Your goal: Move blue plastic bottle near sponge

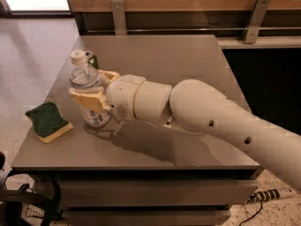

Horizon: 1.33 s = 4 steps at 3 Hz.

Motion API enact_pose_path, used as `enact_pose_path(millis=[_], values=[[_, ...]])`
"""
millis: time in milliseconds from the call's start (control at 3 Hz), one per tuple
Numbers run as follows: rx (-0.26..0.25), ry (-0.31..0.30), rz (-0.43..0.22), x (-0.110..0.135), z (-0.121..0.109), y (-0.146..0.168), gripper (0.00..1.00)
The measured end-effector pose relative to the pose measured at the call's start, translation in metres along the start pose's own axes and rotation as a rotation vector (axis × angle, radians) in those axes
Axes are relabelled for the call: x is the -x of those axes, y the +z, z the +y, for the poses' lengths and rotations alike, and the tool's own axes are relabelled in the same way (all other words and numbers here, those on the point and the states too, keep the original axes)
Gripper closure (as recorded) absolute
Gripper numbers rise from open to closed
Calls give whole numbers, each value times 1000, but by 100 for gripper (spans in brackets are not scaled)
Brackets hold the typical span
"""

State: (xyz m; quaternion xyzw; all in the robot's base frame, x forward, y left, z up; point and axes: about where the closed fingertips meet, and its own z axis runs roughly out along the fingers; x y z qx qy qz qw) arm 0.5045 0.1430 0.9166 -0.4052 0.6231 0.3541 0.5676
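Note:
The blue plastic bottle (87, 81) is clear with a white cap and a white-and-blue label. It stands upright on the grey table (155, 60) at the left. My gripper (96, 91) reaches in from the right and its tan fingers (87, 100) are loosening around the bottle's middle. The sponge (48, 121), dark green over pale yellow, lies flat near the table's front left corner, a short gap left of the bottle.
A green drink can (92, 60) stands just behind the bottle, mostly hidden by it. My white arm (211, 119) crosses the right half of the table. The table's left edge drops to the floor. A wooden wall with metal brackets (254, 13) runs behind.

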Motion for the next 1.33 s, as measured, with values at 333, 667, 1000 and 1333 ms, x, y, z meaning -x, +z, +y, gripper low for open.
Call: enact_pose_path(millis=[333, 667, 1000, 1333], values=[[0, 0, 0, 0, 0, 0, 59], [1, -1, 0, 0, 1, 0, 28], [4, -2, 0, 1, 2, 2, 5], [6, -3, 0, 1, 3, 2, 0]])
